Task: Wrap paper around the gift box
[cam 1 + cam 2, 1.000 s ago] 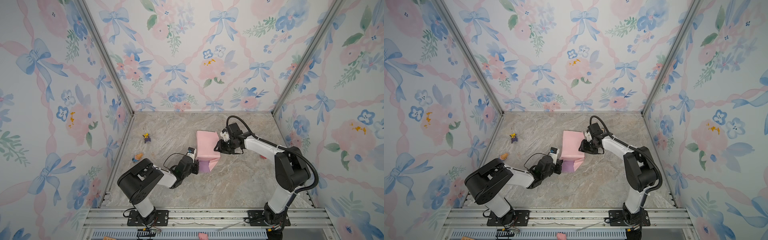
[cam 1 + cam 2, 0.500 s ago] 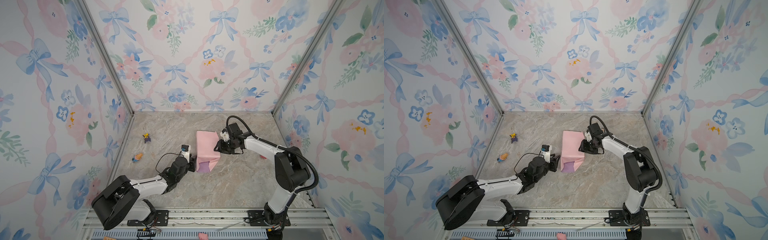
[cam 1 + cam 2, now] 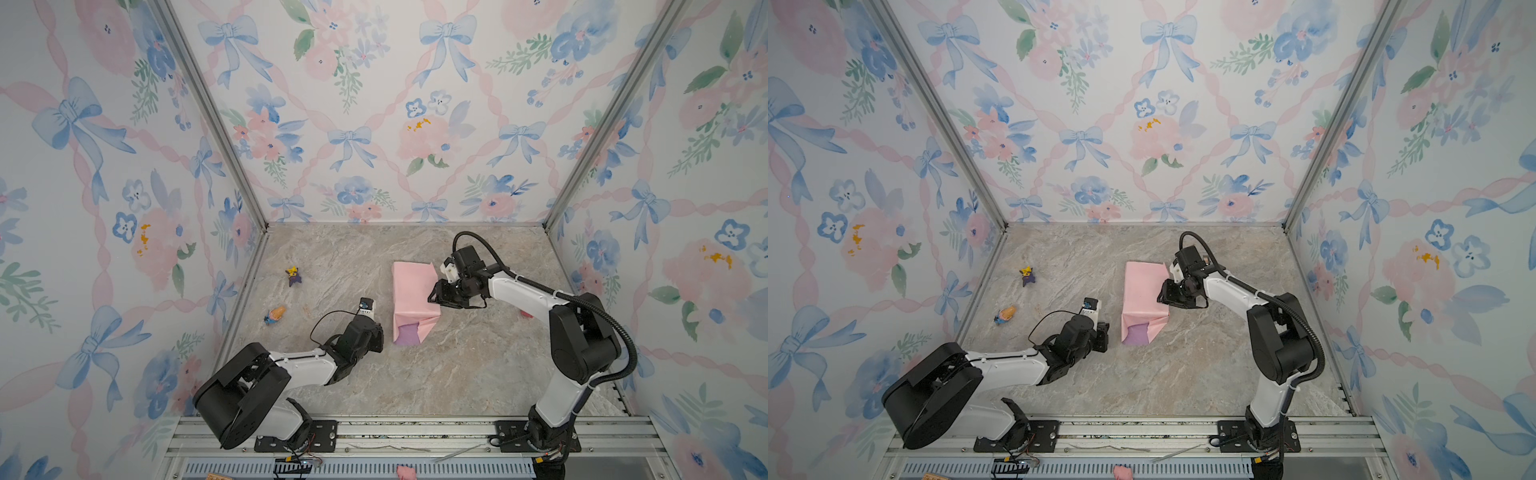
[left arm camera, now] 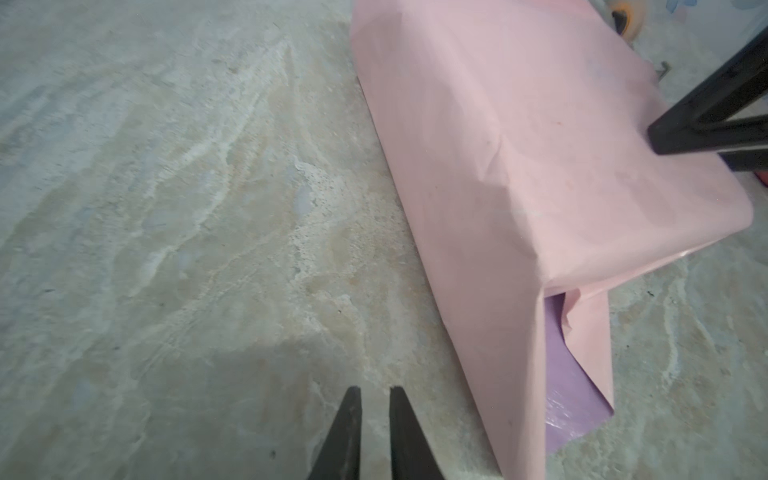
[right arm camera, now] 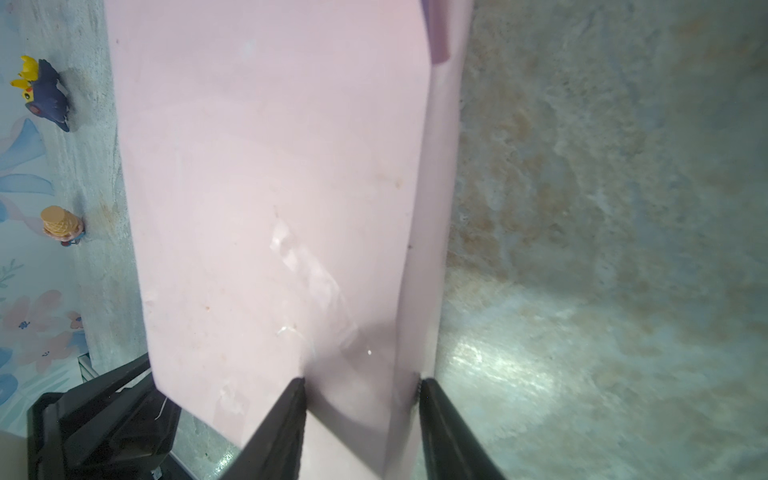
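The paper (image 3: 413,291) (image 3: 1144,291) lies folded into a pink bundle mid-table, its lilac inner face (image 3: 407,332) showing at the open near end. The gift box is hidden under it. My right gripper (image 3: 434,297) (image 3: 1163,296) (image 5: 360,380) is part open around the bundle's right edge, one finger on top of the paper (image 5: 270,166) and one at its side. My left gripper (image 3: 380,332) (image 3: 1105,332) (image 4: 375,388) hovers low just left of the near end, beside the paper (image 4: 540,145), not touching. Its fingers stand a narrow gap apart, nothing between them.
A purple-and-yellow toy (image 3: 294,276) and an orange toy (image 3: 276,314) lie near the left wall. A small red thing (image 3: 527,314) shows behind my right arm. A pink scrap (image 3: 407,471) lies on the front rail. Flowered walls close three sides.
My left arm has swung lower and stretched out, its gripper drawing back a little from the paper's near left corner. The right arm and the bundle have not moved.
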